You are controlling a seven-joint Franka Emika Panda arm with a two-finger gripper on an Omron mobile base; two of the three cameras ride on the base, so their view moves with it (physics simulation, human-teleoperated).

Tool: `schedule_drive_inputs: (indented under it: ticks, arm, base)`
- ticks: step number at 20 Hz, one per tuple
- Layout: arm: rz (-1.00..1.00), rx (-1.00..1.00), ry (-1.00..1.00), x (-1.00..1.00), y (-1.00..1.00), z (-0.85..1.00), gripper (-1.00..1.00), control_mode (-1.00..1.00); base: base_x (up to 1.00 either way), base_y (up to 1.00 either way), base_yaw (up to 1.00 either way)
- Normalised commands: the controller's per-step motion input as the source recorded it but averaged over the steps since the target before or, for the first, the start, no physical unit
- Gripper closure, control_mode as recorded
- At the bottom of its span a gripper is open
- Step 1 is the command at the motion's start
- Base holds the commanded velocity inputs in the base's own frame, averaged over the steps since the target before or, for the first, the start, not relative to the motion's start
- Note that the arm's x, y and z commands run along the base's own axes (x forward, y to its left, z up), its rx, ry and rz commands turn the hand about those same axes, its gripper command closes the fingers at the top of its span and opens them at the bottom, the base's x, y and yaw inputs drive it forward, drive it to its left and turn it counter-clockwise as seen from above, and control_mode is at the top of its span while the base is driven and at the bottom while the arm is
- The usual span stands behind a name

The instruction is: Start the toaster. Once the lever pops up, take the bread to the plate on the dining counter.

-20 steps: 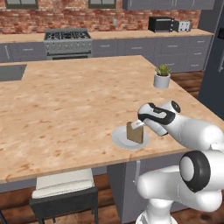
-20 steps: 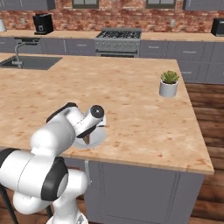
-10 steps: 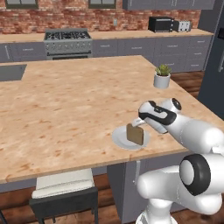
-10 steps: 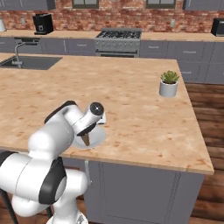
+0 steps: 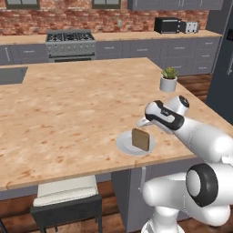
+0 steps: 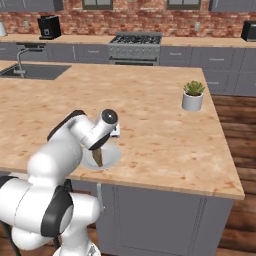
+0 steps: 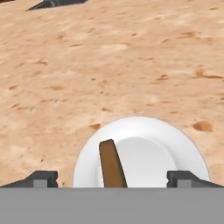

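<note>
- In the left base view a stove sits against the brick back wall at upper left, and the broad wood-grain dining counter spreads from the left edge across the middle.
- Near the counter's front edge rests the plate, round and white, with the bread on it; the slice stands on edge and leans (its brown face turned toward this camera).
- Just right of the plate, the gripper hangs over the plate's far rim, apart from the bread.
- Further right, a potted plant stands near the counter's far right side, well apart from the plate.
- At upper right, on the back counter, the toaster sits beside a black toaster oven.
- In the hand view the two dark fingertips stand wide apart with nothing between them, one at each side of the plate, and the bread rises between them without touching either.
- In the right base view the arm covers only a small part of the plate, at its left rim.
</note>
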Motion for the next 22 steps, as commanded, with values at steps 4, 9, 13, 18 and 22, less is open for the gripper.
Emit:
schedule_drive_inputs:
  ticks: [4,9,13,18,22]
  arm:
    - [-0.03,-0.05,0.19,-0.14,0.01,0.55,-1.00,-1.00]
    - [-0.07,-0.06,0.16,-0.40,0.00,0.47,-1.00,-1.00]
    - [-0.12,-0.09,0.08,-0.64,0.03,0.28,-1.00,-1.00]
    - [-0.15,-0.08,0.03,-0.64,0.10,0.20,-1.00,-1.00]
    - [-0.18,-0.07,0.00,-0.57,0.16,0.20,-1.00,-1.00]
  base:
    - [0.00,0.00,0.00]
    - [0.00,0.00,0.00]
    - [0.00,0.00,0.00]
    - [0.00,0.00,0.00]
    - [0.00,0.00,0.00]
